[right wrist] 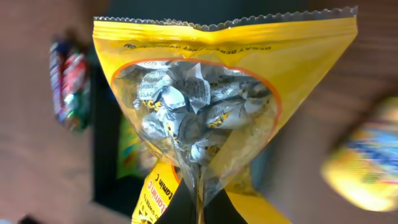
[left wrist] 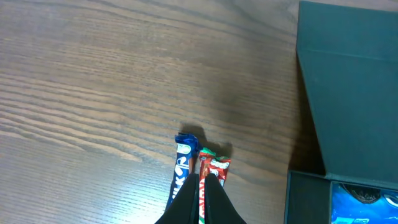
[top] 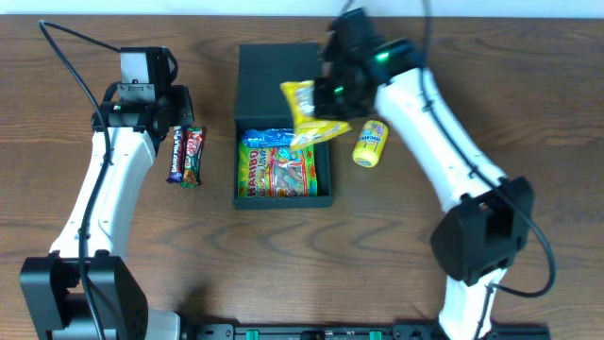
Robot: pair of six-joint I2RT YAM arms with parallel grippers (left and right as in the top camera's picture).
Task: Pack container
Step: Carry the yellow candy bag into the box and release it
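The container point(top: 236, 175) is a dark teal box in the middle of the table, its flap lid point(top: 276, 68) open toward the back. Colourful gummy packets point(top: 278, 165) lie inside it. My right gripper point(top: 327, 94) is shut on a yellow bag of wrapped candies point(top: 310, 111) and holds it above the container's back half. In the right wrist view the bag point(right wrist: 211, 93) hangs from the jaws point(right wrist: 199, 202). My left gripper point(top: 179, 118) is shut and empty, well above and behind a blue bar point(left wrist: 181, 167) and a red bar point(left wrist: 216, 169) lying on the table.
A small yellow packet point(top: 370, 144) lies on the table right of the container; it shows blurred in the right wrist view point(right wrist: 364, 168). The two bars point(top: 186, 156) lie left of the container. The container lid point(left wrist: 348, 81) fills the right of the left wrist view.
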